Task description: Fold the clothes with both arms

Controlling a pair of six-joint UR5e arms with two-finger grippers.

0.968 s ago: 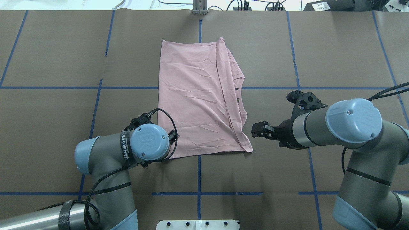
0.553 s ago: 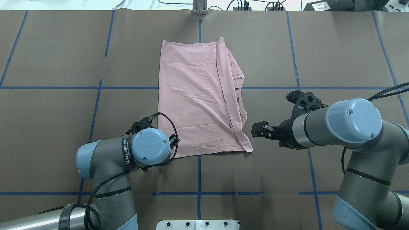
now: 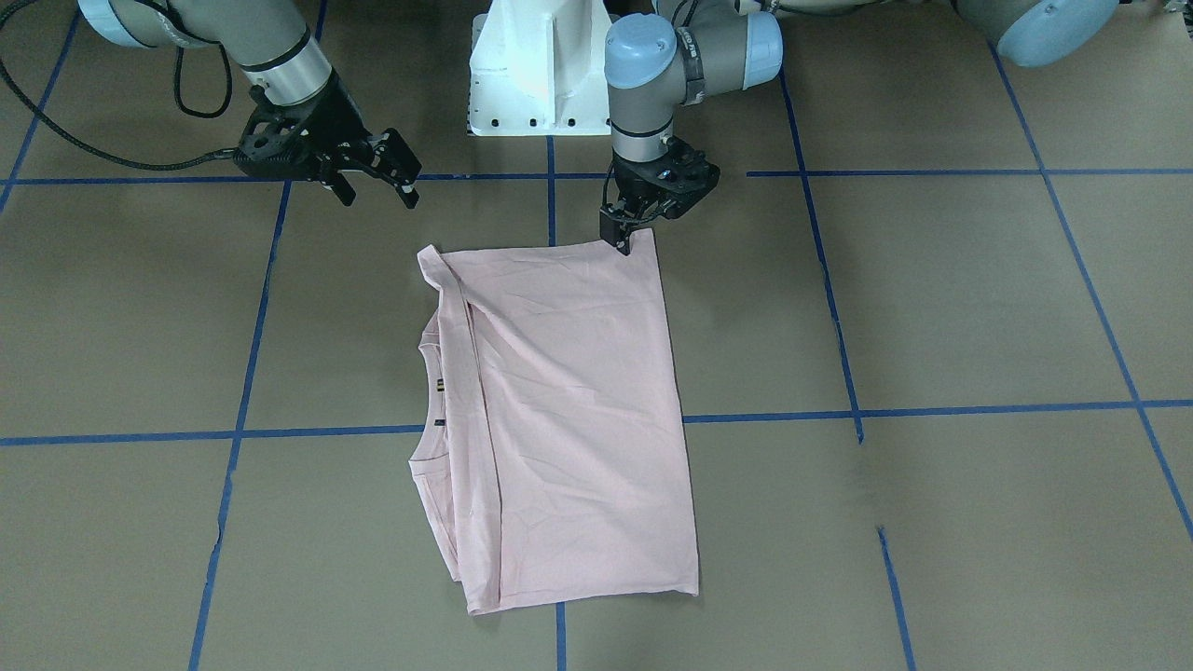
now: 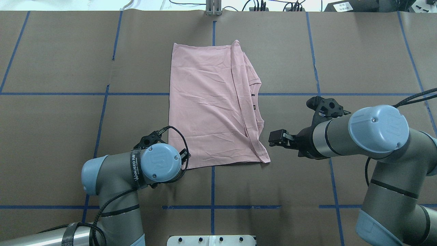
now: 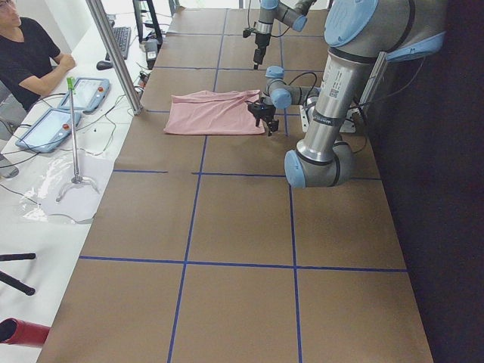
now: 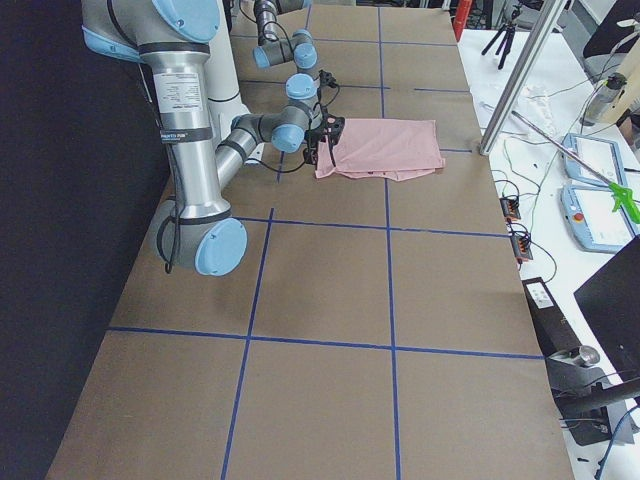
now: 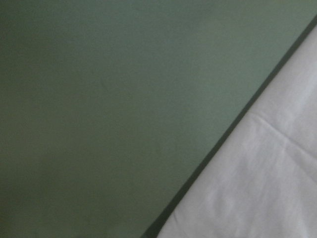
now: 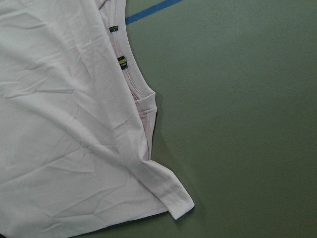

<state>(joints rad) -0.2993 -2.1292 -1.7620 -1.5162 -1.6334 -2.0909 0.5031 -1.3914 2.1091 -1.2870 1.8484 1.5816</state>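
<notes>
1. Brown paper covers the table (image 4: 68, 51), ruled into large squares by blue tape lines (image 4: 51, 93); the robot's white pedestal (image 3: 531, 65) stands at the robot's edge, and a man in a black top (image 5: 30, 53) sits at a bench off the table's end.
2. From where I stand, the pale pink T-shirt (image 4: 211, 109) lies flat in the middle of the table, folded lengthways into a tall rectangle with a plain side up; the neckline and a tucked sleeve peek out along the side toward the robot's right, with two small dark tags (image 8: 122, 61) by the collar.
3. The left arm (image 4: 112, 171) bends down over the shirt's near corner on the robot's left; the left gripper (image 3: 620, 240) points straight down with its tip right at that corner of the hem; the wrist hides the fingers from above, and its own camera shows only blurred paper and a cloth edge, but the jaws are spread, not pinching.
4. The right arm (image 4: 375, 136) reaches in low from the other side; the right gripper (image 3: 377, 186) hangs with its fingers spread apart, holding nothing, just beside the shirt's near right corner but clear of the cloth, over bare paper; its camera looks down on that corner, where the folded hem runs out to a point.
</notes>
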